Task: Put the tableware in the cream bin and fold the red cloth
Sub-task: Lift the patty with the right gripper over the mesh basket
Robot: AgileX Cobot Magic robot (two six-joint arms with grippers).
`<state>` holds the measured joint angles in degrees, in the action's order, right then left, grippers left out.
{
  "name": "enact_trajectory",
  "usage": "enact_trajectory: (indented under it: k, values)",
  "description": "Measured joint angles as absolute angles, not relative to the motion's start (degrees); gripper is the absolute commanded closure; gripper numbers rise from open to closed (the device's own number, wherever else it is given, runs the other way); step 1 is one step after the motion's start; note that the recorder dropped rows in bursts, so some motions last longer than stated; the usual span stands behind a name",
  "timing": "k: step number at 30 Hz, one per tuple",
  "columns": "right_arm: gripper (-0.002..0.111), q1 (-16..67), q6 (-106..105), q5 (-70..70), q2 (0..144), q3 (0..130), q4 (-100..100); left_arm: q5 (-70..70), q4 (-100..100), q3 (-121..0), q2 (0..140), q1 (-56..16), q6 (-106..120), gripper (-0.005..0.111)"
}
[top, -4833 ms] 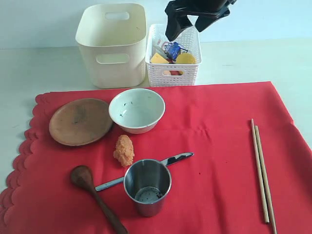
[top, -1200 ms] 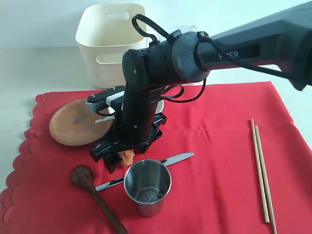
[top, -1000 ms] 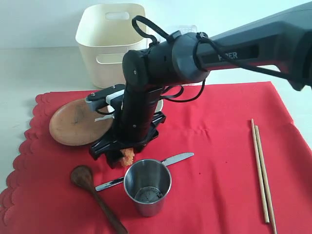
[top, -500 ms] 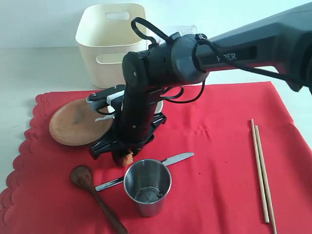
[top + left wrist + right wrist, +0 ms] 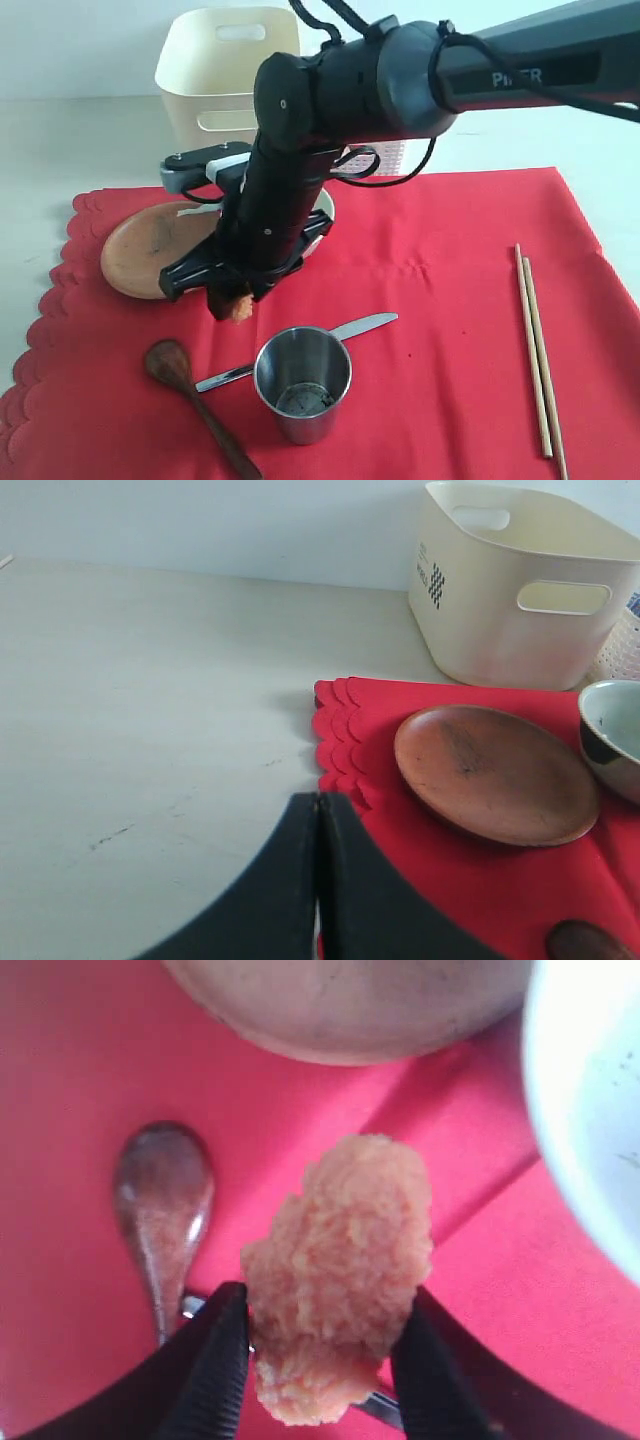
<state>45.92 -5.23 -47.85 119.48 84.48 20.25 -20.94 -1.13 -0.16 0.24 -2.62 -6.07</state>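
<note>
My right gripper (image 5: 232, 300) is shut on an orange crumbly food lump (image 5: 340, 1260) and holds it just above the red cloth (image 5: 440, 300), between the brown plate (image 5: 140, 255) and the steel cup (image 5: 302, 380). The arm hides most of the white bowl (image 5: 612, 730). The dark wooden spoon (image 5: 190, 390) and the knife (image 5: 355, 326) lie beside the cup. The chopsticks (image 5: 535, 350) lie at the cloth's right. The cream bin (image 5: 215, 70) stands behind the plate. My left gripper (image 5: 318, 805) is shut and empty, over the cloth's scalloped edge (image 5: 345, 715).
A white lattice basket (image 5: 395, 158) stands right of the cream bin, mostly hidden by the right arm. Bare pale tabletop (image 5: 150, 700) stretches out from the cloth's scalloped edge.
The right gripper's fingers closed on the orange food lump and lifted it off the cloth, shifting a little left and up. The left gripper has not changed.
</note>
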Motion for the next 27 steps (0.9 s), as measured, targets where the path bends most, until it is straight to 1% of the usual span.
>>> enact_trajectory:
  k: [11, 15, 19, 27]
  values:
    - [0.108, 45.9, -8.8, -48.2, 108.9, 84.5, 20.5, -20.9, -1.1, -0.2, 0.2, -2.6, -6.1, 0.107]
    - [0.108, 45.9, -7.4, -48.4, 104.8, 84.5, 14.3, -20.9, -1.1, -0.2, 0.2, -2.6, -6.1, 0.107]
    - [0.108, 45.9, -1.4, -48.6, 100.2, 84.5, 3.6, -20.9, -1.1, -0.2, 0.2, -2.6, -6.1, 0.107]
    - [0.108, 45.5, 2.7, -48.6, 97.1, 84.5, -6.2, -20.9, -1.1, -0.2, 0.2, -2.6, -6.1, 0.107]
